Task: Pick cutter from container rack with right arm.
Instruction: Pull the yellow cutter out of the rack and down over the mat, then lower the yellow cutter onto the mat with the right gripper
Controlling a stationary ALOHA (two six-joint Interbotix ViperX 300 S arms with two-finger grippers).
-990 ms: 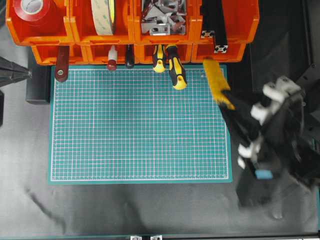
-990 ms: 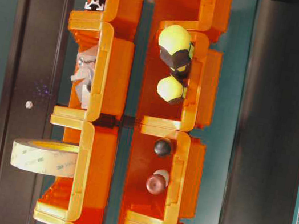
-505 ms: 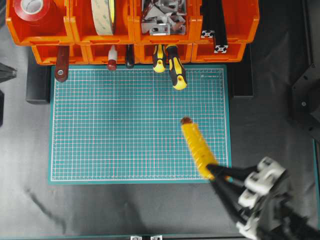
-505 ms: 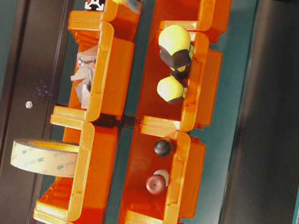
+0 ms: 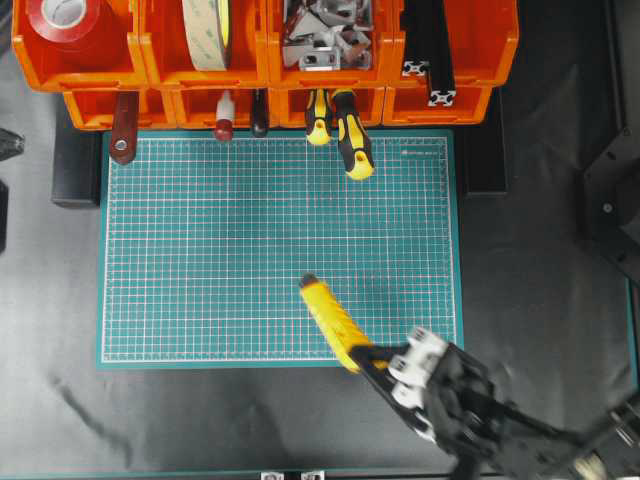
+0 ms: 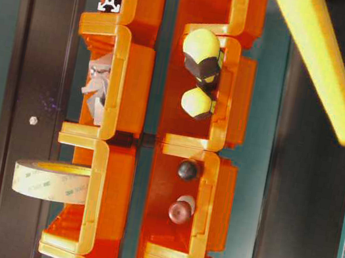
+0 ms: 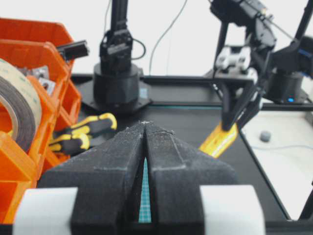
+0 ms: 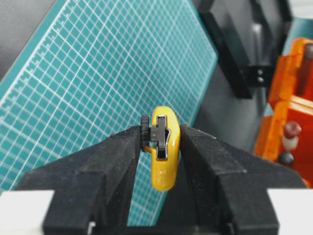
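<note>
Right pincer: pressed onto the cutter, one black finger on each flat side of its end, the black slider knob showing between them.
Cutter: pinched at one end by the right pincer; the rest sticks out away from the pincer, slanting toward the container rack, its free tip over the cutting mat. The views do not show whether that tip touches the mat. In the table-level view it is a yellow bar crossing the dark strip between the rack and the mat.
Right arm: behind the pincer, running off toward the near right corner of the overhead view, white parts just behind the fingers.
Cutting mat: green gridded sheet under and ahead of the cutter, lying on the dark worktop.
Container rack: well ahead of the pincer, beyond the mat's far edge; orange bins in two tiers.
Screwdrivers: yellow-and-black handles hanging out of the lower tier, ahead of the cutter's tip, well apart from it.
Left pincer: far from the right one, fingers pressed together, nothing between them.
</note>
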